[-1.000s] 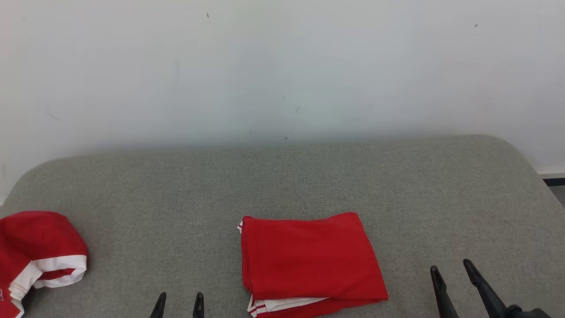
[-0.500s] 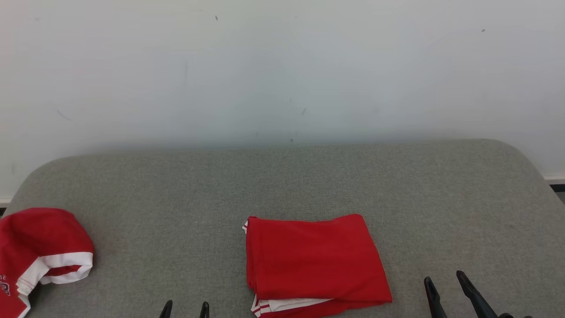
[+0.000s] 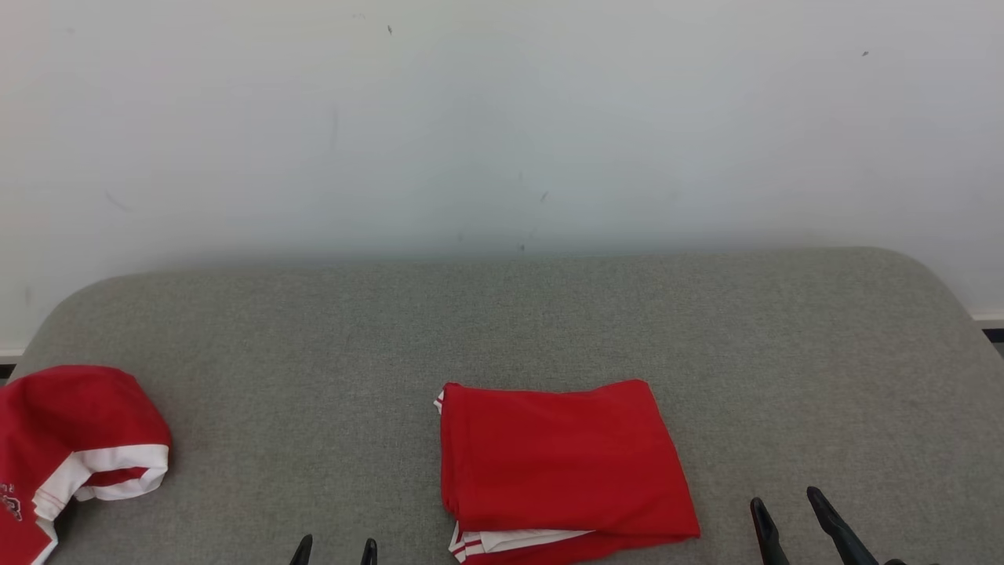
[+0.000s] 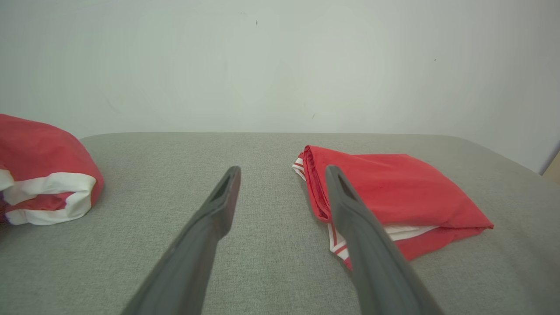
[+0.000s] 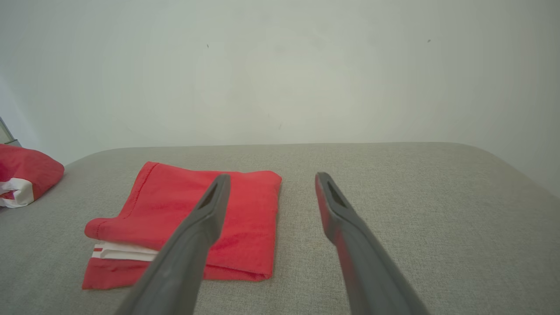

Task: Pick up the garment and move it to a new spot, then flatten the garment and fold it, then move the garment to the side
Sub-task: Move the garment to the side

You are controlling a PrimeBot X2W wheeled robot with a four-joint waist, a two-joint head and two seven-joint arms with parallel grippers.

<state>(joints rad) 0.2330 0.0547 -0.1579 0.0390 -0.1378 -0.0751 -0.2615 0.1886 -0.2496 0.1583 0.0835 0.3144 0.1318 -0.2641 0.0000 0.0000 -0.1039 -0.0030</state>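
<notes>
Head view: the folded garment (image 3: 565, 463) lies on the padded surface (image 3: 502, 329), lower centre of the frame, a touch right of the middle. Well apart from it, at the lower left edge, sits a second garment (image 3: 74, 439) (partly cut off by the frame). Behind the surface, the wall (image 3: 502, 118) takes the upper half. The left gripper (image 3: 337, 541) pokes in at the bottom edge, just left of the folded garment; the right gripper (image 3: 784, 497) stands lower right, near it, neither touching.
</notes>
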